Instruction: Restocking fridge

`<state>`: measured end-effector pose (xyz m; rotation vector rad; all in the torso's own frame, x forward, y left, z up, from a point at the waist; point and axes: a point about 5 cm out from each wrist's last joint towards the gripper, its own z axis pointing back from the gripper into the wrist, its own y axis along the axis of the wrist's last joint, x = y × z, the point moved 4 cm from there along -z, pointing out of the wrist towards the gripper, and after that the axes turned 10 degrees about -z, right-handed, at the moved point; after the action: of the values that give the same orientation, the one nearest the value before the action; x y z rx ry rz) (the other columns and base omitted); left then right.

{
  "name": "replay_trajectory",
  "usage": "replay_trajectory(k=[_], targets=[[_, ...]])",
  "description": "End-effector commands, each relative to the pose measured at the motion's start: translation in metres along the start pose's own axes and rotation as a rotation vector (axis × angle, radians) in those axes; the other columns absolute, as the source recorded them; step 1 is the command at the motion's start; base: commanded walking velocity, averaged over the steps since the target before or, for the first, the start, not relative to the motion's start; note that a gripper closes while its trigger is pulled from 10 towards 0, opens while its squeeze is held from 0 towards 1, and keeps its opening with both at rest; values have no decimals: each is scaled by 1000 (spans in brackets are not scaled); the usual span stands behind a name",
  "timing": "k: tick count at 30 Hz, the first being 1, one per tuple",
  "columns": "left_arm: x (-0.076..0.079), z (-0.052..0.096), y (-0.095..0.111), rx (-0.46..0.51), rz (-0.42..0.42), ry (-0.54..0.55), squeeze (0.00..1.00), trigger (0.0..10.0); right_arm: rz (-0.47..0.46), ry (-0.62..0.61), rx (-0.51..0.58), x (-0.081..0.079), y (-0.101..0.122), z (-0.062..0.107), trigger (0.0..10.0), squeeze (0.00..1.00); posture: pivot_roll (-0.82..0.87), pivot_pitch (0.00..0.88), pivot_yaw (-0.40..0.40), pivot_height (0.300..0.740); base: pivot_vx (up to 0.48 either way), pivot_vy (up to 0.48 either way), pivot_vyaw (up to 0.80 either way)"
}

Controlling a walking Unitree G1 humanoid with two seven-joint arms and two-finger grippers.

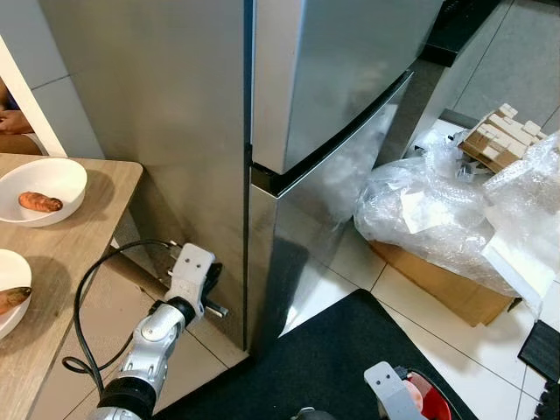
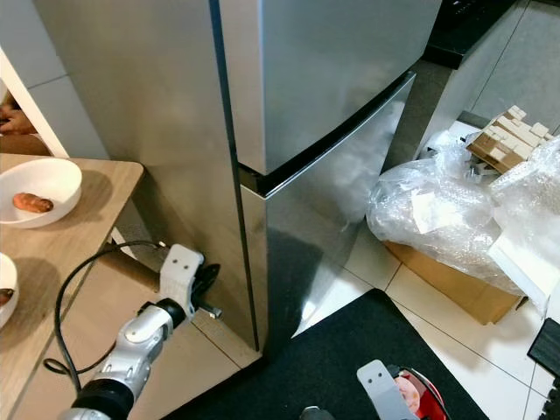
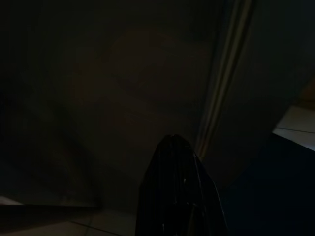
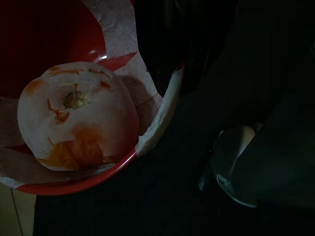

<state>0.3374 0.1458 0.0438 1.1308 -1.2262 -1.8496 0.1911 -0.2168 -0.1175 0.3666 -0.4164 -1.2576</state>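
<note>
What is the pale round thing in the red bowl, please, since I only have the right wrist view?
Observer: It looks like a partly peeled orange, resting on paper in the red bowl held by the right gripper.
Operator: Thank you. Is the fridge open?
Observer: No, both fridge doors are closed.
Operator: Where is the left gripper?
Observer: The left gripper is low beside the fridge's lower door.

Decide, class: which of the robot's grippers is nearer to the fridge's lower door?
Left. The left gripper is low beside the fridge's lower door, close to its left edge. The right gripper is low down over the dark mat, holding a red bowl with a peeled orange.
</note>
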Motion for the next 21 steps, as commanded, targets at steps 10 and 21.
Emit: replay_trajectory(k=[10,21], targets=[[1,-7,9,24,29,22,0,10000,-7,-18,2,5,-3,1,10000,0,-181,123,-38,700,0,0,0],[28,-22,27,75,47,-94,0,10000,4,-20,5,7,-1,2,10000,0,-183,116,-42,700,0,0,0]])
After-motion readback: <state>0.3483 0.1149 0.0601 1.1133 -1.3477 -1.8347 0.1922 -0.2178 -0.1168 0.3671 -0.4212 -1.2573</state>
